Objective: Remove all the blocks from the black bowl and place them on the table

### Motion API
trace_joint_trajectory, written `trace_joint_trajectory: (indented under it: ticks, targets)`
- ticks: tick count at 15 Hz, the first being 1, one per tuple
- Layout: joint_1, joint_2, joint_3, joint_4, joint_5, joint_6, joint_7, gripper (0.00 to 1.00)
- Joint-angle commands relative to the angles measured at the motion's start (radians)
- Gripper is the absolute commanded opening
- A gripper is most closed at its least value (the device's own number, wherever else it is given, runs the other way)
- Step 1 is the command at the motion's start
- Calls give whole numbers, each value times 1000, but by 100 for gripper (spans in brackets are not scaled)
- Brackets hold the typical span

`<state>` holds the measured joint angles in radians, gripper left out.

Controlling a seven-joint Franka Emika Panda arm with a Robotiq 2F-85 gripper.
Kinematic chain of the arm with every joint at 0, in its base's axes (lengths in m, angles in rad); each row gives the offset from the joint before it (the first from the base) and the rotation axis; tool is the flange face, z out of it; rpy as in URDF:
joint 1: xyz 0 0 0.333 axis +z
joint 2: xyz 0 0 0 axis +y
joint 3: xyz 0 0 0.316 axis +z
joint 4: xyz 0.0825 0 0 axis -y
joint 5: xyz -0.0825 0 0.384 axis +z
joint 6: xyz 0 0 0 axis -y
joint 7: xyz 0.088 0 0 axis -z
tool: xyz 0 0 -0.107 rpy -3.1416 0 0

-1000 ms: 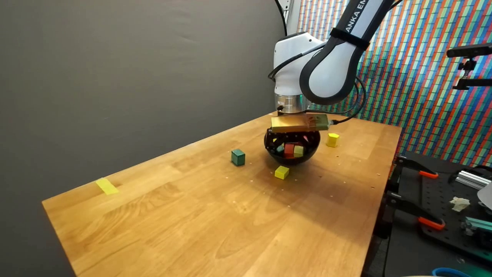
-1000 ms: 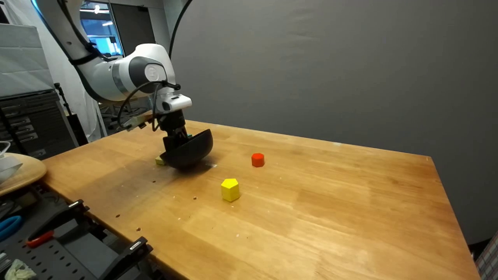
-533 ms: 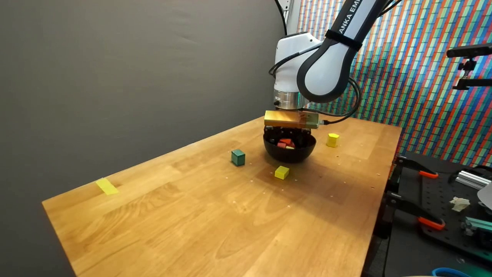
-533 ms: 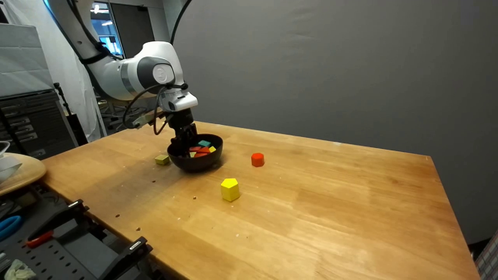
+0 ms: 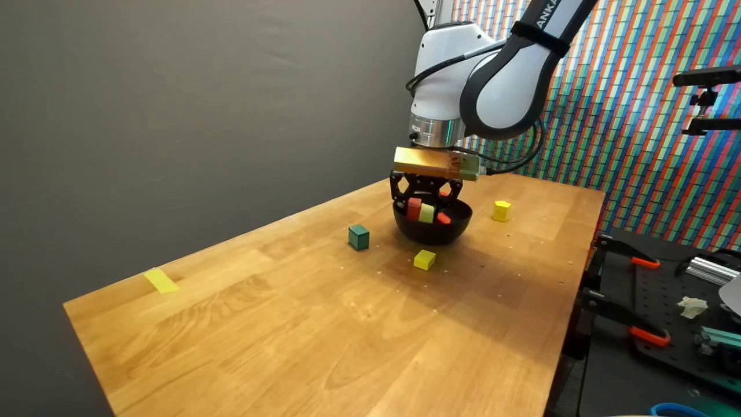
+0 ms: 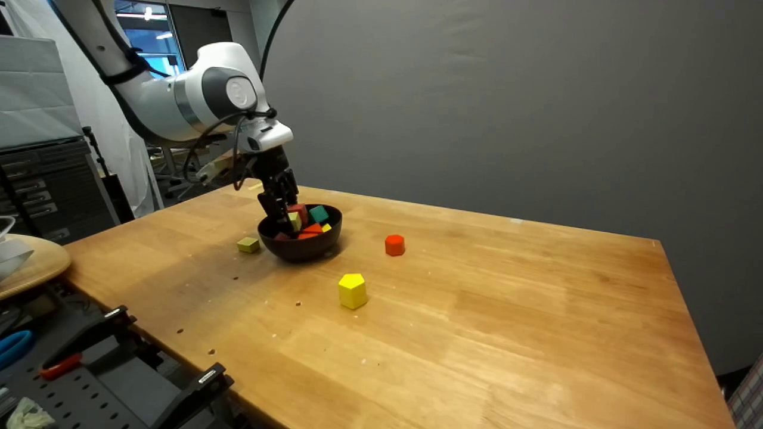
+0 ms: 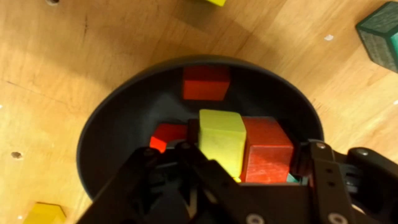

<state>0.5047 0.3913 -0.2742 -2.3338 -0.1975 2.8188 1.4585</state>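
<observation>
The letters “ANKA” point(image 5: 547, 14) read along a robot arm point(image 5: 512, 95) slanting down in an exterior view, its wrist point(image 5: 435, 103) pointed downward over the upright black bowl point(image 5: 434, 234) on the worktop point(image 5: 301, 336). Inside the bowl's opening, the arm's jaws grip a yellow block point(image 7: 221, 146) and a red block point(image 7: 267, 161) side by side; other blocks point(image 7: 205, 88) lie in the bowl and around it.

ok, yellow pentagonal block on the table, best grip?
Probably straight down from above, squeezing the side walls: one flat face against the edge opposite. The yellow pentagonal block stands pentagon up, nothing touching it, and its five sides seem to offer no parallel pair.
</observation>
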Motion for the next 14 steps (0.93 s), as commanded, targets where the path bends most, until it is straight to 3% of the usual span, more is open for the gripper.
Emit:
trace_joint_trajectory:
  ticks: [1, 4, 6, 7, 9, 10, 11, 14]
  targets:
    - [64, -169, -44, -80, -177, -55, 106, 38]
    - [20, -223, 43, -79, -287, -33, 149, 38]
    - [-27, -213, 134, -56, -272, 6, 99, 38]
    - [28, -201, 106, -47, -225, 32, 60, 38]
    - [5, -163, 181, -15, -171, 88, -42, 38]
    - [-9, -135, 229, 11, -117, 96, -110, 38]
    - [-72, -110, 321, 35, -71, 90, -180, 38]
    - [-182, 39, 511, 166, 104, 17, -405, 38]
